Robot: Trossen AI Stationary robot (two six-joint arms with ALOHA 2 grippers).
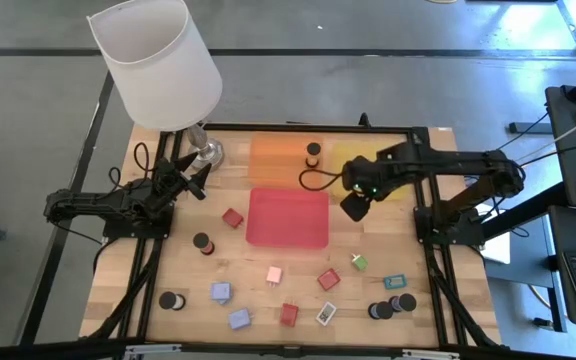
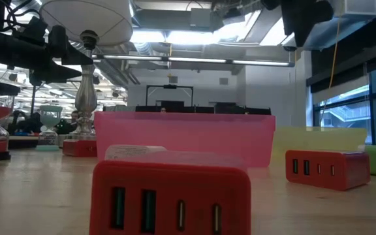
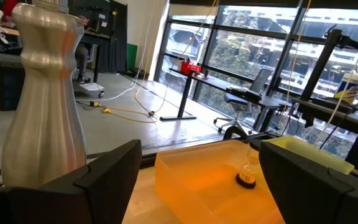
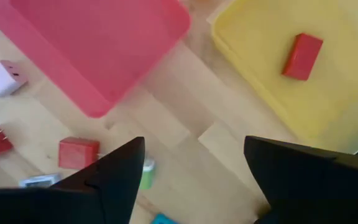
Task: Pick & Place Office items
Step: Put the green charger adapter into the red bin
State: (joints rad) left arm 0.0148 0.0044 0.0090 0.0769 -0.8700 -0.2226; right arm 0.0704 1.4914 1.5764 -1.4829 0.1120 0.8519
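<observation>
**Figure: Right arm above the yellow tray, fingers empty, with most office items unsorted**

The right gripper [image 1: 356, 207] hung above the desk [image 1: 168, 270] at the near-left edge of the yellow tray [image 4: 253, 37], between it and the red tray [image 1: 288, 216]. In the right wrist view its two dark fingers [image 4: 120, 180] stood well apart with nothing between them. A red block [image 4: 302, 56] lay inside the yellow tray, apart from the fingers; this suggests a placing step just completed, though that is a judgement only. A short black cylinder [image 1: 313, 152] stood in the orange tray [image 1: 273, 158]. The red tray appeared empty.

The left gripper [image 1: 190, 182] waited near the lamp base [image 3: 42, 93] at the far-left of the desk, its fingers [image 3: 104, 171] spread wide and holding nothing.

The remaining office items lay scattered on the near half of the desk: a red block [image 1: 232, 217] just left of the red tray, a black cylinder [image 1: 203, 243], a pink block [image 1: 274, 274], lavender-blue blocks [image 1: 221, 292], a green block [image 1: 359, 263], a teal rectangle [image 1: 395, 281] and a cluster of black cylinders [image 1: 393, 306] at near right.

The next move probably called for the right arm to travel toward the near side, descend over one piece such as the green block, and close on it squarely; neighbouring pieces lay near enough to be nudged.
</observation>
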